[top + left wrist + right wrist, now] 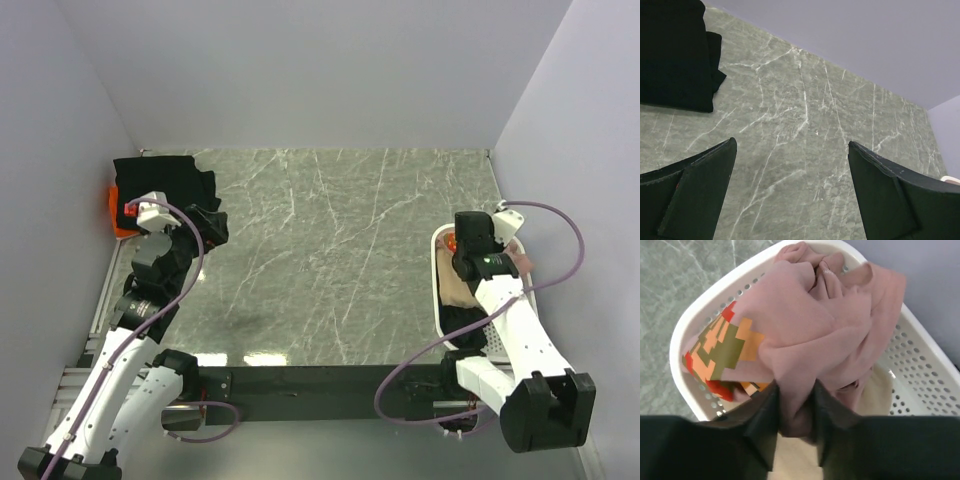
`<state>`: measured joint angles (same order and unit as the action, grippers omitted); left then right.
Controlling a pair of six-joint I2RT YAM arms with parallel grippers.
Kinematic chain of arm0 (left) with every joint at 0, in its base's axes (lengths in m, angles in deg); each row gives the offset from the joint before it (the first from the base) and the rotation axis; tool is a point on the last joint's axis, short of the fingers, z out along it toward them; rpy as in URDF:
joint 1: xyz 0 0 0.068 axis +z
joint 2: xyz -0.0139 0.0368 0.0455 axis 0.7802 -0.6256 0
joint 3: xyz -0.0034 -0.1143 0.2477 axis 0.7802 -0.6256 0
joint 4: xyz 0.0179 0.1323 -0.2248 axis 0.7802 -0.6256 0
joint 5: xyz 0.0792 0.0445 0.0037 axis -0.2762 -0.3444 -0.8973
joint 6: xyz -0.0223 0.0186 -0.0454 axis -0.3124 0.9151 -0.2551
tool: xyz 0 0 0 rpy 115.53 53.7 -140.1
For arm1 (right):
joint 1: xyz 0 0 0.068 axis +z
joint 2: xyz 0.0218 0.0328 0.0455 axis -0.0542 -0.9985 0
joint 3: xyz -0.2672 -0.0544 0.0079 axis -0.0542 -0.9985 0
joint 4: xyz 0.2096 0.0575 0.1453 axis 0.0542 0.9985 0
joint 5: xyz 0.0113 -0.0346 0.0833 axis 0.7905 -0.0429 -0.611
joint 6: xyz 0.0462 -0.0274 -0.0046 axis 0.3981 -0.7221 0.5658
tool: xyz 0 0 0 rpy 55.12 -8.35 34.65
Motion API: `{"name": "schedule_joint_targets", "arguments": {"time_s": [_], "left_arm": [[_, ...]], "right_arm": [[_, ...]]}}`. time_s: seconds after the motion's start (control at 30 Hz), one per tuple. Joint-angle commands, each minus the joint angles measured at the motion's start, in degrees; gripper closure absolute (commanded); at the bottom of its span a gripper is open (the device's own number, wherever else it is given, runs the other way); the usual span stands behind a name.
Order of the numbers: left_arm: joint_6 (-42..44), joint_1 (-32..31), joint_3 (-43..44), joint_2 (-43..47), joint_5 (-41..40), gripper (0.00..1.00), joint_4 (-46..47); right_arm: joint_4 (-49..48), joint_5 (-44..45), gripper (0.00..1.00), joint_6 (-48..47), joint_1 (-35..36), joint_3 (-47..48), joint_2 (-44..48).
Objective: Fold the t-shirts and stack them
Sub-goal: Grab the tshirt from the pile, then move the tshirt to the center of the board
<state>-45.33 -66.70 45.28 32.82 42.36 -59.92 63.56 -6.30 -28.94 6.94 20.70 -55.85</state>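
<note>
Here, marble table (330, 250), pale walls (300, 70), pink t-shirt (825, 325)

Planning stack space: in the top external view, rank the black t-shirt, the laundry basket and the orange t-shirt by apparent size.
1. black t-shirt and laundry basket: about alike; the right arm hides much of the basket.
2. orange t-shirt: smallest, only a sliver shows.

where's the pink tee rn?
Right wrist view: the pink tee lies bunched in the white basket at the table's right edge, with a fold of it pinched between the right gripper's fingers.
</note>
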Motion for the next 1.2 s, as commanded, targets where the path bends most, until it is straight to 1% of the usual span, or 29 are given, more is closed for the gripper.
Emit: {"name": "schedule_joint_targets", "arguments": {"time_s": [0.0, 0.03, 0.13, 0.17, 0.23, 0.27, 0.3, 0.33, 0.37, 0.4, 0.43, 0.5, 0.53, 0.67, 0.77, 0.8, 0.87, 0.9, 0.93, 1.0, 1.07, 1.13, 1.17], "left_arm": [[0.10, -0.22, 0.67, 0.83, -0.05, 0.01, 1.85], [0.10, -0.22, 0.85, 0.91, -0.23, 0.01, 1.76], [0.27, -0.22, 1.38, 1.00, -0.14, 0.01, 1.59], [0.27, -0.22, 1.55, 0.91, -0.23, 0.01, 1.59], [0.36, -0.22, 1.64, 0.83, -0.05, 0.01, 1.76], [0.45, -0.22, 1.82, 0.83, 0.21, 0.01, 1.85], [0.62, -0.22, 1.82, 0.74, 0.73, 0.01, 2.11], [0.80, -0.22, 1.73, 0.83, 1.08, 0.01, 2.29], [0.97, -0.22, 1.82, 0.74, 1.44, 0.01, 2.46], [1.06, -0.22, 1.82, 0.65, 1.61, 0.01, 2.64], [1.24, -0.31, 1.99, 0.65, 2.14, 0.01, 2.56], [1.33, -0.31, 2.26, 0.74, 2.14, 0.01, 2.47], [1.50, -0.31, 2.43, 0.83, 2.23, 0.01, 2.38], [1.50, -0.31, 2.35, 1.27, 2.84, 0.01, 2.38], [1.59, -0.49, 2.35, 0.83, 3.63, 0.01, 2.29], [1.68, -0.66, 2.26, 0.74, 3.64, 0.01, 2.38], [1.94, -1.45, 1.82, -0.13, 3.55, 0.02, 3.08], [2.03, -1.80, 1.64, -0.66, 3.64, 0.02, 3.34], [2.29, -2.33, 1.55, -1.28, 3.72, 0.02, 3.61], [2.56, -4.44, 1.64, -4.00, 3.55, 0.03, 3.78], [3.26, -7.24, 2.08, -6.28, 3.37, 0.05, 3.79], [3.87, -9.09, 2.69, -10.06, 2.68, 0.05, 3.26], [4.05, -11.19, 3.13, -12.42, 2.32, 0.05, 3.17]], "right_arm": [[-2.21, -0.81, 0.84, 0.52, -0.50, 1.10, 3.14], [-2.04, -2.04, 1.00, 0.43, -0.50, 1.71, 3.94], [-2.47, -5.47, 1.00, -0.80, -0.32, 5.40, 7.19], [-2.56, -7.83, 1.00, -1.32, -0.15, 8.02, 7.89], [-2.65, -8.99, 1.00, -1.85, 2.13, 11.37, 9.13], [-2.48, -8.65, 1.00, -2.29, 3.36, 15.30, 9.22], [-2.21, -7.95, 1.00, -2.56, 7.55, 17.34, 8.87], [-2.12, -6.29, 1.00, -2.82, 10.11, 21.71, 8.52], [-2.12, -3.75, 1.00, -3.61, 13.62, 24.02, 7.82], [-1.95, -3.20, 1.00, -4.05, 16.26, 26.39, 5.73], [-1.86, -3.19, 1.00, -4.49, 21.42, 31.11, 4.57], [-2.64, -3.02, 1.00, -5.98, 26.02, 35.18, 0.89], [-3.35, -2.76, 1.00, -6.68, 31.01, 38.33, -0.35], [-6.51, -3.01, 1.00, -10.02, 39.21, 43.81, -5.97], [-7.05, -3.28, 1.00, -9.42, 40.90, 43.91, -9.23], [-6.70, -2.41, 0.83, -8.81, 40.90, 42.95, -9.93], [-6.52, 2.06, 0.57, -6.97, 40.99, 38.56, -10.55], [-6.00, 3.04, 0.42, -6.26, 40.99, 36.98, -10.73], [-5.82, 3.48, 0.37, -5.56, 40.99, 33.83, -10.82], [-5.55, 2.18, 0.30, -3.97, 40.90, 30.82, -11.26], [-5.46, -0.63, 0.29, -2.13, 40.99, 26.34, -11.70], [-6.25, -2.66, 0.28, -0.98, 40.90, 21.52, -12.84], [-6.78, -3.45, 0.28, 0.24, 40.99, 20.01, -13.88]]}}
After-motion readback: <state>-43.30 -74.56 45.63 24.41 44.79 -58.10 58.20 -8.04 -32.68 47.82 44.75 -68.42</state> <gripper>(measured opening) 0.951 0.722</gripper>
